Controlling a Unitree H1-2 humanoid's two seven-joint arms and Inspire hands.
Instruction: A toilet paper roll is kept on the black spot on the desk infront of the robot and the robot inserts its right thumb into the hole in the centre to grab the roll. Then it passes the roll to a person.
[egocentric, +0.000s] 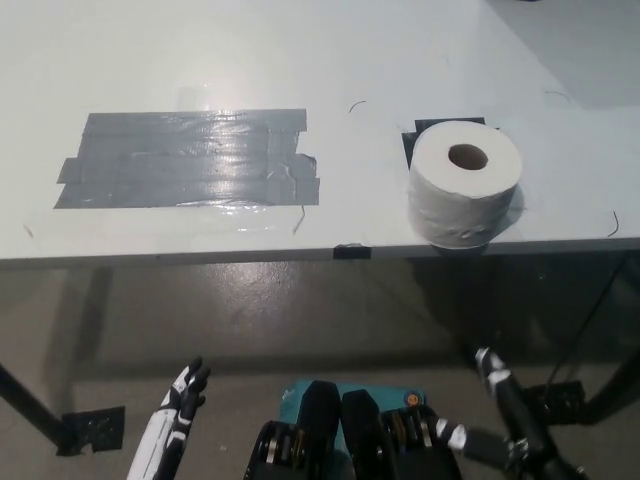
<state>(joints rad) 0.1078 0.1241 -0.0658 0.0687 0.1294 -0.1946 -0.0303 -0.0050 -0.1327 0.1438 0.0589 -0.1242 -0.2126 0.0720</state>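
A white toilet paper roll (464, 183) stands upright on a black spot (412, 140) near the front edge of the white desk (300, 60), its centre hole facing up. My black right hand (497, 375) is low at the bottom right, below the desk edge and well short of the roll, holding nothing; only part of it shows. My white left hand (186, 393) rests at the lower left, below the desk, fingers loosely apart and empty.
A large patch of grey tape (190, 160) covers the desk's left-middle area. A small black tape piece (351, 250) sits on the front edge. Cables (590, 300) hang below the desk at right. Desk legs and a foot plate (95, 428) stand on the floor.
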